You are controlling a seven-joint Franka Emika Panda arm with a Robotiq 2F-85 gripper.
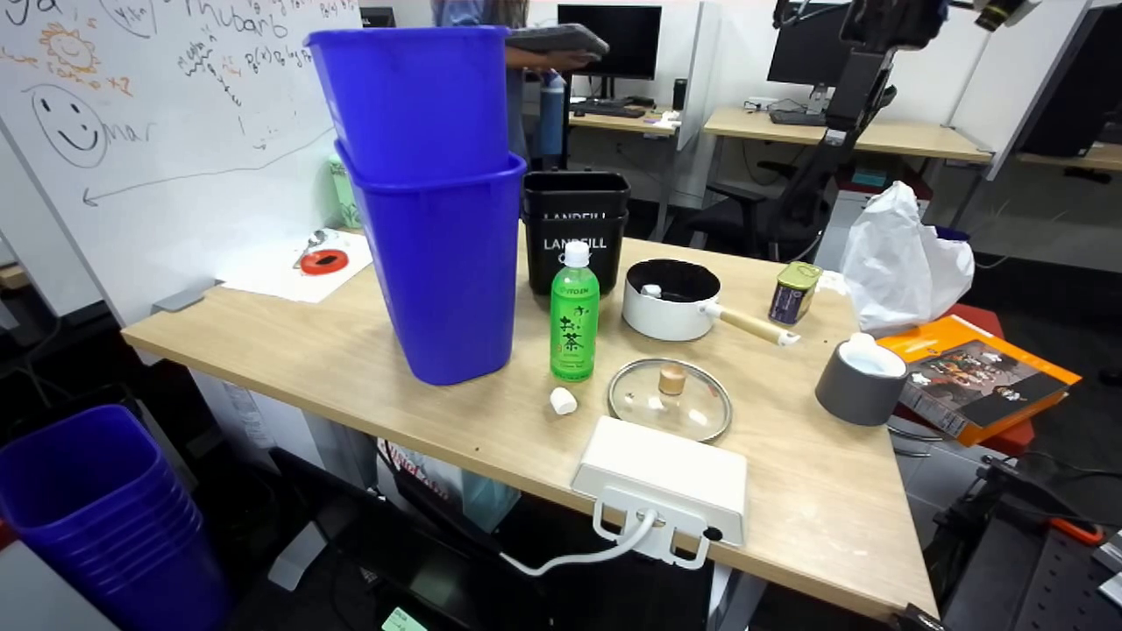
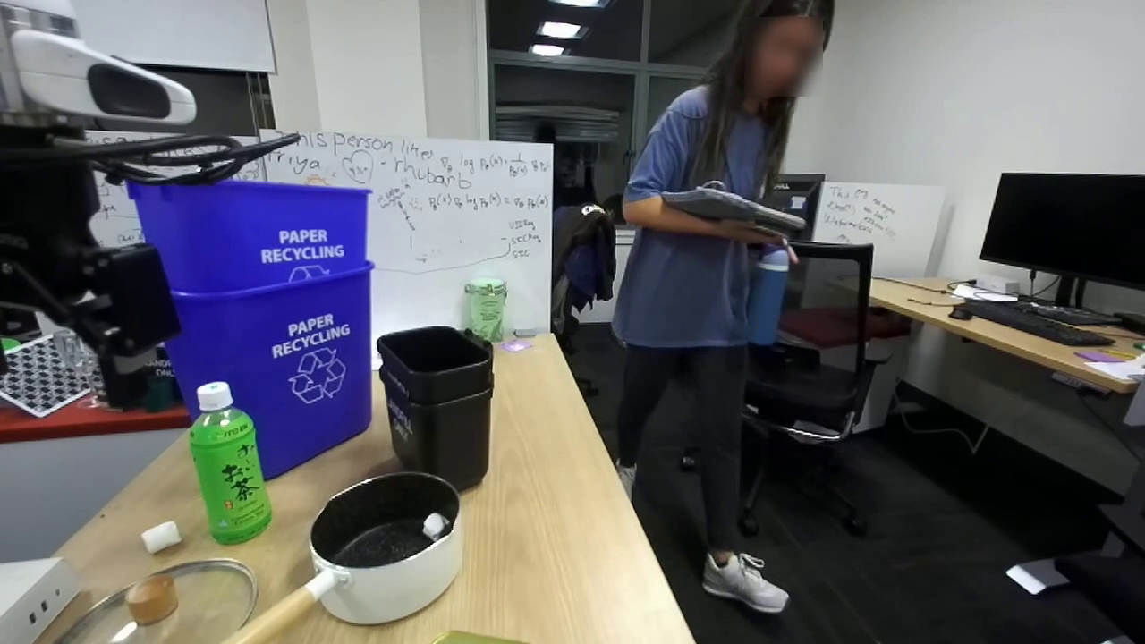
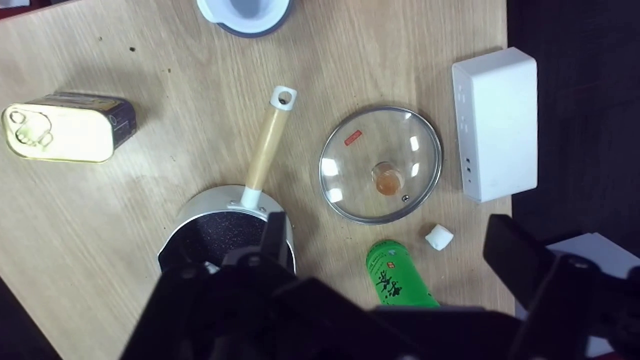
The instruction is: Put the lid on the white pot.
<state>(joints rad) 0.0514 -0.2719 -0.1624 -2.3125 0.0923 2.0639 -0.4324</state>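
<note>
Your jaws gape wide, empty. Descending so spread onto the lid [image 3: 377,157], mid-frame in the wrist view, might topple the green bottle [image 3: 400,275] lower in frame.

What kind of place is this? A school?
Probably an office or a lab, though I can't rule out a school: there's a whiteboard with a smiley face and formula-like writing, a computer monitor on a desk, and a black chair on wheels.

Above the lid [image 3: 367,162], the way is free. Around it are obstacles: just beside, the white box [image 3: 500,127]; opposite, the handle [image 3: 268,145] of the white pot [image 1: 668,317]; near, the upright green bottle [image 1: 575,320].
</note>
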